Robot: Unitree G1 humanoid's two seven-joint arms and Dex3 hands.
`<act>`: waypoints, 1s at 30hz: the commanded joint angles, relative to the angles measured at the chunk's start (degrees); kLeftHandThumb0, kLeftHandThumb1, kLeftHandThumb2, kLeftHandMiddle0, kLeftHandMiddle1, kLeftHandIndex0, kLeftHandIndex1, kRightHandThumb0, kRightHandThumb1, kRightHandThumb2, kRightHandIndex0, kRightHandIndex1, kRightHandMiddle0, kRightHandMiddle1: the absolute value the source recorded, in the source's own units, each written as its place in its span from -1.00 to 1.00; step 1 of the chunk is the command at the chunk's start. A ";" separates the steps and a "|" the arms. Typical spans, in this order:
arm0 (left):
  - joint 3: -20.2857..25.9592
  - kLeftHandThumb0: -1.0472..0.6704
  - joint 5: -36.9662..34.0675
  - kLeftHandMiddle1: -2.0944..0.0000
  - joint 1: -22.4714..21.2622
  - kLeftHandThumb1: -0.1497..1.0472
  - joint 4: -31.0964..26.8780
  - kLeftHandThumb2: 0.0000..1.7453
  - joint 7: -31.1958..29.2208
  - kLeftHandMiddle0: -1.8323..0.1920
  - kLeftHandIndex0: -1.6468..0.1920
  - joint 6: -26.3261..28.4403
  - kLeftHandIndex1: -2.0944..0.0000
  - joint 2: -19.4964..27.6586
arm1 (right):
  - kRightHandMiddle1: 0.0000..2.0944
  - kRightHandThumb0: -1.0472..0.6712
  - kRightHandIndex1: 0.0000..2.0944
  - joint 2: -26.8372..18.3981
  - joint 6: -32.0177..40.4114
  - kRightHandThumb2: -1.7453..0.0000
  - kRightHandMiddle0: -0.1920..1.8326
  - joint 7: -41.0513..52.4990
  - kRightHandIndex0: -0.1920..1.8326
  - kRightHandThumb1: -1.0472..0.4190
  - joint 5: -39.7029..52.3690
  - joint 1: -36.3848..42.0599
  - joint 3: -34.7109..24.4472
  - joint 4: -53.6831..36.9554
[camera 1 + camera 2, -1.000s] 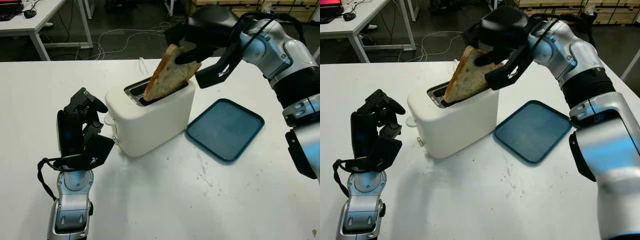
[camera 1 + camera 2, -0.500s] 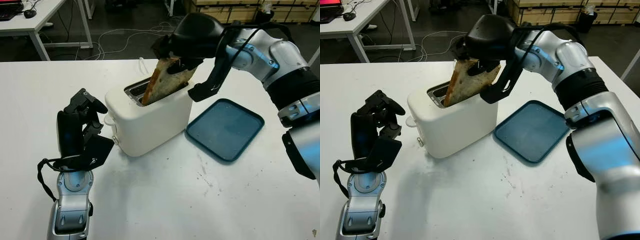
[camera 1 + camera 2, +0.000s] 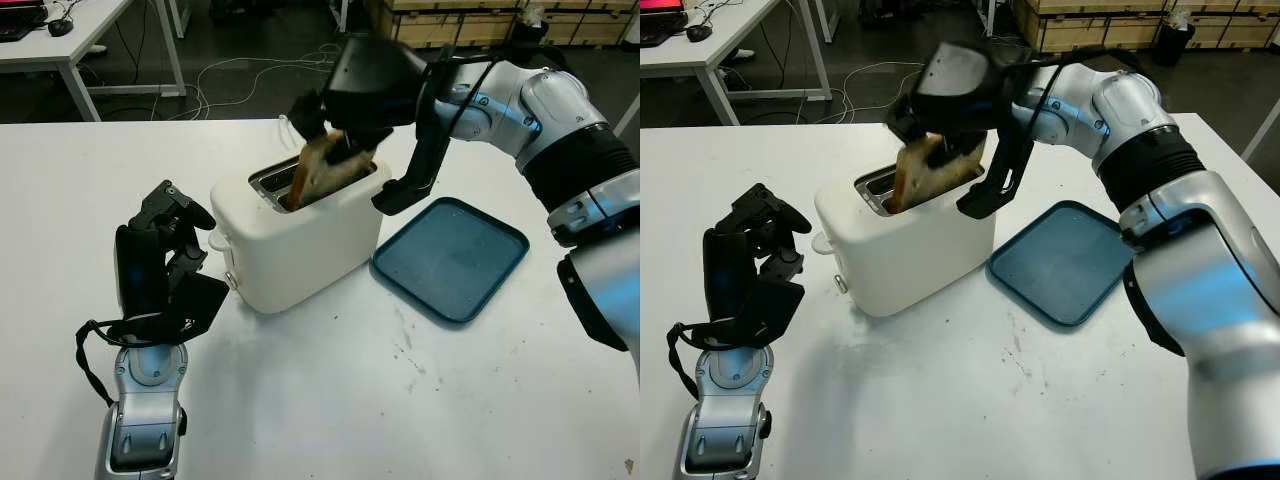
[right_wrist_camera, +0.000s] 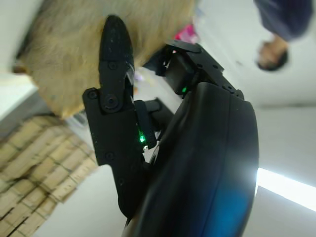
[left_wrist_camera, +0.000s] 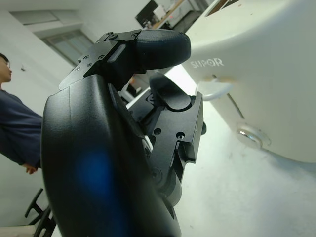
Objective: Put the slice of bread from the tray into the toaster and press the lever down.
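A toasted slice of bread [image 3: 315, 178] stands tilted in the slot of the white toaster [image 3: 300, 245], its lower part sunk inside. My right hand [image 3: 335, 140] is directly above the toaster, starting to open at the slice's upper end; in the right wrist view a black finger [image 4: 116, 54] lies across the bread [image 4: 64, 59]. The blue tray [image 3: 450, 257] lies bare to the right of the toaster. My left hand [image 3: 165, 245] is upright just left of the toaster with its fingers curled, holding nothing, close to the white lever [image 5: 210, 89] but apart from it.
The toaster's cord runs off the table's far edge. Cables lie on the floor beyond, and another white table [image 3: 70, 40] stands at the far left. A person [image 5: 15, 133] in a dark top stands off to the side.
My right hand has moved left and down, bringing the bread from a shallow lean to a steeper one, deeper in the slot. The left hand has not moved.
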 commanded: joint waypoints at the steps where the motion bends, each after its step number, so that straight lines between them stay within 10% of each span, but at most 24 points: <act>1: 0.01 0.26 0.14 -0.67 0.15 0.79 -0.66 -0.06 0.01 -0.21 0.10 0.36 -0.67 -0.10 | -0.84 -0.84 -0.03 0.44 -1.38 0.55 -0.30 1.53 -0.63 -0.83 3.04 -1.52 -1.79 0.45; 16: -0.19 0.26 0.23 -0.67 -0.11 0.79 -0.03 -0.05 0.28 -0.19 0.11 0.03 -0.67 -0.17 | -0.83 -0.64 0.10 -0.03 -4.40 0.91 -0.25 -3.39 -0.66 -0.83 4.60 -1.72 -6.21 0.93; 26: -0.14 0.25 0.52 -0.67 -0.34 0.79 -0.04 -0.06 0.46 -0.20 0.11 -0.10 -0.67 0.04 | -0.70 -0.37 -0.02 -2.00 -1.17 0.97 0.13 -18.26 -0.12 -0.82 6.80 1.26 -13.13 3.11; 30: 0.16 0.25 -0.11 -0.67 -0.51 0.79 -0.09 -0.06 -0.07 -0.19 0.11 0.01 -0.67 0.28 | -0.18 -0.38 0.36 -0.21 0.49 0.75 -0.02 -21.07 -0.11 -0.83 17.50 8.63 -21.48 4.54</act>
